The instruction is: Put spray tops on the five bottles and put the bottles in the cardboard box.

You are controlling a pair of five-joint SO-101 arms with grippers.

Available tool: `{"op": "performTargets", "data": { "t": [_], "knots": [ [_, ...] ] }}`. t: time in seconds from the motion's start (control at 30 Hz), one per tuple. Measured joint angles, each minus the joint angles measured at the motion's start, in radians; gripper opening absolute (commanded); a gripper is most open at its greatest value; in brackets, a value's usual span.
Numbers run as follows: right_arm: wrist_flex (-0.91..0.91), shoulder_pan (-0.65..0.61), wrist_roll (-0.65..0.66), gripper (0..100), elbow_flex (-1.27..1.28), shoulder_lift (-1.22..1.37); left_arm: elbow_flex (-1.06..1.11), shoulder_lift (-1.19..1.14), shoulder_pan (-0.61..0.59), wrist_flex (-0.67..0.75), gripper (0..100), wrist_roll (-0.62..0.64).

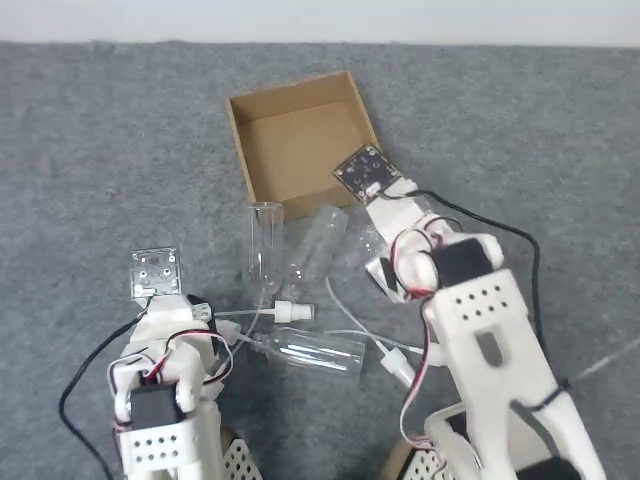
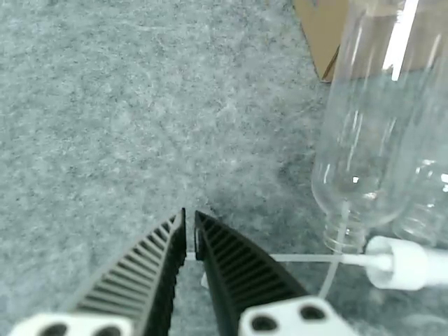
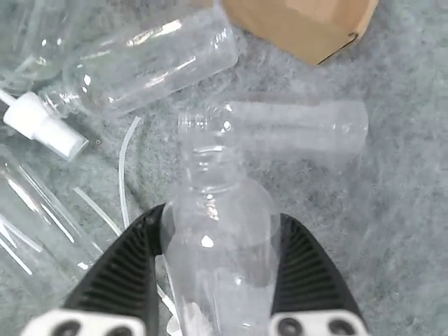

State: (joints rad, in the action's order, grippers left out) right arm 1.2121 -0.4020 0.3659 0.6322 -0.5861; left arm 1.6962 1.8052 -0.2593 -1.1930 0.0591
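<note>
One bottle [image 3: 217, 245] — in right end effector [image 3: 220, 222]

Left gripper [image 2: 190, 213], fingers [image 2: 234, 262] shut on nothing above a thin white tube [image 2: 308, 258], beside a clear bottle [image 2: 364, 140] and spray top [image 2: 404, 263].

Loose bottles [image 1: 318, 245] close before cardboard box [image 1: 300, 145]

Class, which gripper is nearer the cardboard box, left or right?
Right. The right gripper, holding a bottle, is close by a corner of the cardboard box. The left gripper, shut on nothing above the tube of a spray top, sits well back from it.
</note>
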Motion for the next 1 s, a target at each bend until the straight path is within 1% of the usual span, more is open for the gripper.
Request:
{"op": "performTargets", "data": {
  "t": [0.2,0.33,0.57,0.83,1.0],
  "knots": [
    [-0.011,0.052,-0.003,2.8,0.040,-0.115,0.000,0.000,0.000,0.000,1,0.000],
    [-0.061,0.083,-0.049,2.8,0.091,-0.167,0.000,0.000,0.000,0.000,1,0.000],
    [-0.199,0.124,-0.081,2.8,0.173,-0.184,0.000,0.000,0.000,0.000,1,0.000],
    [-0.252,0.167,-0.153,2.8,0.178,-0.184,0.000,0.000,-0.008,0.000,1,0.003],
    [-0.315,0.190,-0.166,2.8,0.236,-0.184,-0.012,0.000,-0.008,0.000,1,-0.002]
  ]
}}
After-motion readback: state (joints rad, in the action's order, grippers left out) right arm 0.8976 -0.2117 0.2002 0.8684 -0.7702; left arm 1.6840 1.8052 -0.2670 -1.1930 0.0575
